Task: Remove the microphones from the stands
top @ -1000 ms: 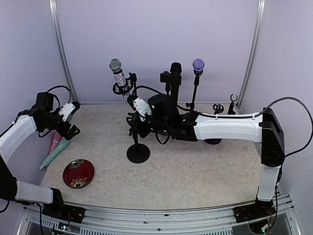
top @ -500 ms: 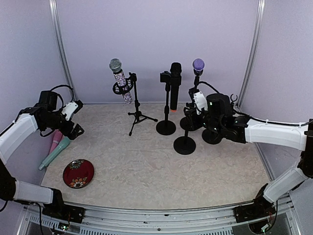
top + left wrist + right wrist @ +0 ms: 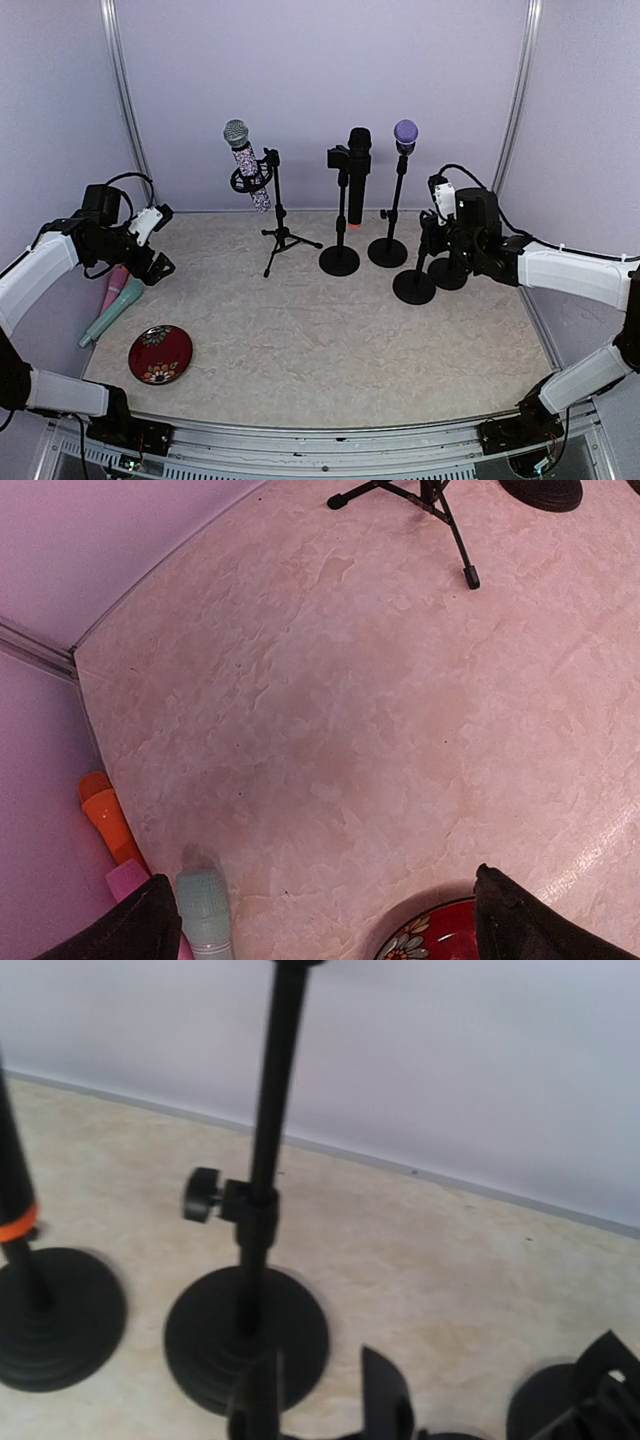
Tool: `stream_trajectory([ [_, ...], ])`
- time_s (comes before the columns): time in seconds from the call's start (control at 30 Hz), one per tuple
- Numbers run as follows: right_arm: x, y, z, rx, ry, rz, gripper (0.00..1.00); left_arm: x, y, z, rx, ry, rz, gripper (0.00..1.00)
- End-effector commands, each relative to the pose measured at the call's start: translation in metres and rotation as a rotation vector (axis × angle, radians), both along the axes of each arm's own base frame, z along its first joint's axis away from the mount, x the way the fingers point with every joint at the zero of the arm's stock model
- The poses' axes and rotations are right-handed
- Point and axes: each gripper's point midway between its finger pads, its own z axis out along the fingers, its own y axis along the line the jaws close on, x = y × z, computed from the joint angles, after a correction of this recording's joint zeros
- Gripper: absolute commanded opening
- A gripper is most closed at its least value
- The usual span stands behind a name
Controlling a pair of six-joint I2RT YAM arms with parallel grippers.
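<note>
Lilac walls (image 3: 320,70) enclose a beige tabletop (image 3: 350,345); left claw (image 3: 330,925) spread wide, right claw (image 3: 433,232) pinching a bare stand (image 3: 413,287).

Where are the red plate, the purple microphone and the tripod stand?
red plate (image 3: 160,354), top view, its centre.
purple microphone (image 3: 405,132), top view, its head.
tripod stand (image 3: 279,210), top view, its pole.

left gripper (image 3: 320,925): is hanging over the table (image 3: 330,700), fingers wide apart | left edge: teal microphone (image 3: 205,912) is lying beside a pink piece (image 3: 127,880) and an orange piece (image 3: 108,820) (only ends showing) | bottom: red plate (image 3: 425,942) is peeking in | top: tripod legs (image 3: 440,510) and round black base (image 3: 545,490) are standing
</note>
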Motion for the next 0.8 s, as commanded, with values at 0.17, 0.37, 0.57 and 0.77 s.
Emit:
stream_trajectory([
  [0.17,-0.003,-0.008,0.075,0.059,-0.12,0.011,0.81,0.005,-0.004,0.021,-0.014,-0.061,-0.001,0.99],
  [0.37,-0.012,0.004,0.15,0.053,-0.278,0.026,0.96,0.007,-0.002,0.034,-0.01,-0.108,0.004,0.99],
  [0.57,0.008,0.032,0.165,-0.126,-0.336,0.013,1.0,0.013,0.011,0.064,-0.011,-0.229,0.092,0.99],
  [0.77,0.028,0.051,0.168,-0.274,-0.392,-0.017,1.0,0.01,0.009,0.078,-0.022,-0.254,0.073,0.99],
])
